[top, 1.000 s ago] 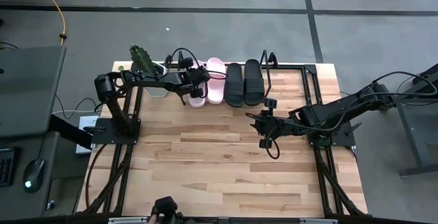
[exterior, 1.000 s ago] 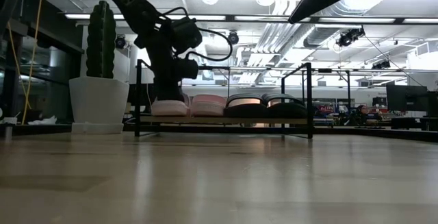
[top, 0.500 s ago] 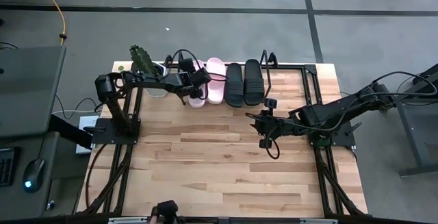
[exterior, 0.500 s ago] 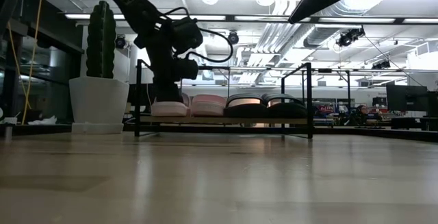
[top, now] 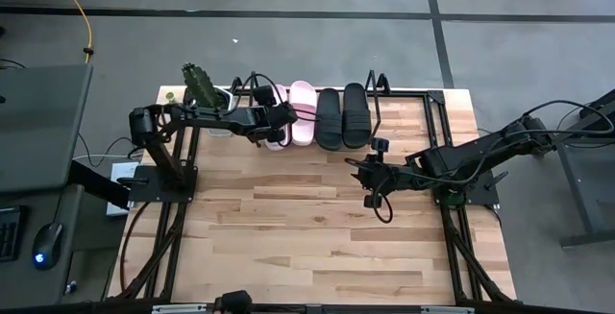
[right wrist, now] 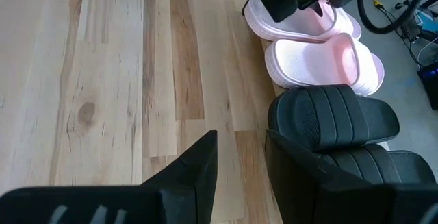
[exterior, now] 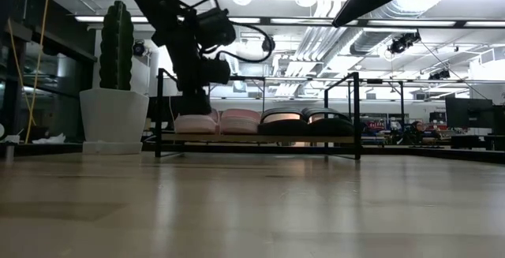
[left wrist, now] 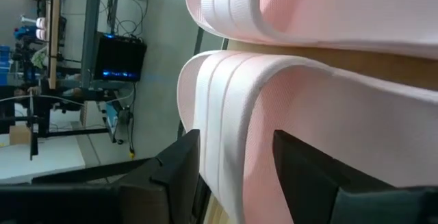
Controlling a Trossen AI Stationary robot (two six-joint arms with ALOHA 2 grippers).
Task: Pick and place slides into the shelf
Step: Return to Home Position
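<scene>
Four slides [top: 322, 114] are sitting on the shelf [exterior: 347, 139]; I'm raising my spread left claw [left wrist: 236, 166]; right claw [right wrist: 239, 159] idling spread.

The high view looks straight down on the whole table [top: 288, 228], with the slides [top: 330, 117] at upper centre. The low view sits at tabletop height, facing level across to the shelf [exterior: 357, 112] at mid-frame (room behind). The left wrist view is hard against one pink slide [left wrist: 328, 114]. The right wrist view sees all four from farther back, at upper right.
</scene>
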